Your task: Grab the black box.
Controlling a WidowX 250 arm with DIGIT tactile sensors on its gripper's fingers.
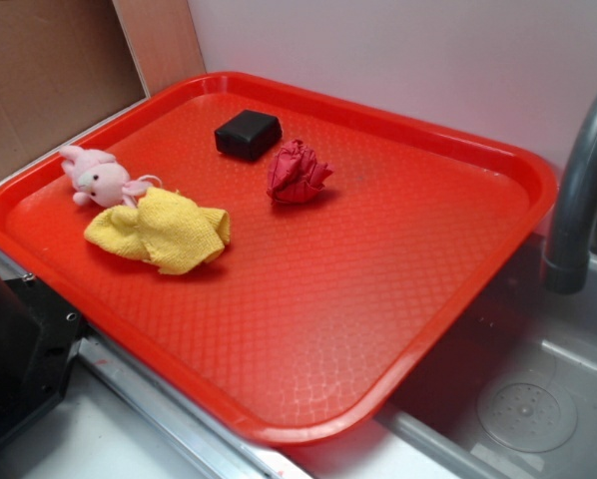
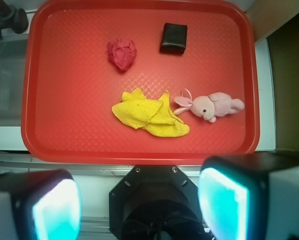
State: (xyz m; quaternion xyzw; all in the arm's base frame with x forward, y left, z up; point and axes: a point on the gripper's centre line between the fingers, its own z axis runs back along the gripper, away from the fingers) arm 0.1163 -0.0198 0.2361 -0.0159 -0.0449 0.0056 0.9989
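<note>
Gripper high over the near rim, nothing held; target is at the far end of the tray.

Exterior view: you see the small matte black rectangular box (image 1: 248, 134) lying flat near the back edge of the red plastic tray (image 1: 308, 339), just beside the crumpled red cloth ball (image 1: 298, 172). Drift sideways on descent and you pinch cloth instead. Wrist view: gripper (image 2: 139, 205) fingers spread wide, empty. Black box (image 2: 173, 38) has rounded edges and a flat top; low profile, so a shallow close likely slips off.
</note>
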